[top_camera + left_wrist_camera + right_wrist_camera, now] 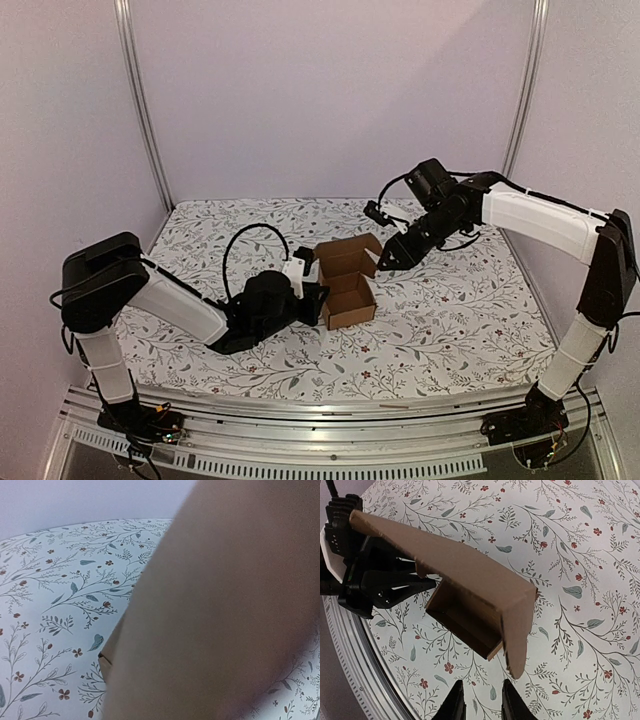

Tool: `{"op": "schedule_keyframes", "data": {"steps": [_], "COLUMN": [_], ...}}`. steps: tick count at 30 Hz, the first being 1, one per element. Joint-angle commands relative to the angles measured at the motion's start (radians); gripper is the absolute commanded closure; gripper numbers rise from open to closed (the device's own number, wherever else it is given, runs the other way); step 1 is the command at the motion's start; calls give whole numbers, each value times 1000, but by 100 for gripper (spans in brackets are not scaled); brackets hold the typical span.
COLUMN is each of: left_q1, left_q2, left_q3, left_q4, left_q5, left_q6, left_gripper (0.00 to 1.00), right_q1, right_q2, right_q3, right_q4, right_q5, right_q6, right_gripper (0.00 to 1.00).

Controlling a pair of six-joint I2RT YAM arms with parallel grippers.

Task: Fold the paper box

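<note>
The flowered worktop point(450, 340) carries the paper box point(347, 290) near its middle, a little toward the far edge, tray open upward and lid flap raised; the left tool point(318, 292) lies against the box's left wall, cardboard filling its own camera, and I cannot tell whether it pinches. The right tool point(481, 689) hangs just beside the lid, fingers slightly spread, holding nothing.

One paper box point(345, 282), one table point(455, 335), one left tool point(318, 294), one right tool point(481, 686)
</note>
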State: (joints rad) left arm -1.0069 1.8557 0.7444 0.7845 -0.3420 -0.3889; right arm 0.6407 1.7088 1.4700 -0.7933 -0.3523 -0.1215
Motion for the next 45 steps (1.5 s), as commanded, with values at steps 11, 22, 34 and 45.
{"op": "schedule_keyframes", "data": {"steps": [11, 22, 34, 45], "left_q1": [-2, -21, 92, 108], "left_q2": [-34, -223, -209, -87], "left_q3": [-29, -59, 14, 168], "left_q4": [-12, -176, -325, -320], "left_q5": [14, 26, -25, 124], "left_q6": [39, 89, 146, 252], "left_gripper": [75, 72, 54, 51], "right_q1": [-133, -185, -168, -132], "right_q2": [-70, 110, 261, 277], "right_q3": [-1, -19, 46, 50], "right_q4": [-20, 258, 260, 260], "right_q5": [-104, -74, -243, -329], "right_q6": [-100, -14, -33, -121], "right_gripper": [65, 77, 73, 69]}}
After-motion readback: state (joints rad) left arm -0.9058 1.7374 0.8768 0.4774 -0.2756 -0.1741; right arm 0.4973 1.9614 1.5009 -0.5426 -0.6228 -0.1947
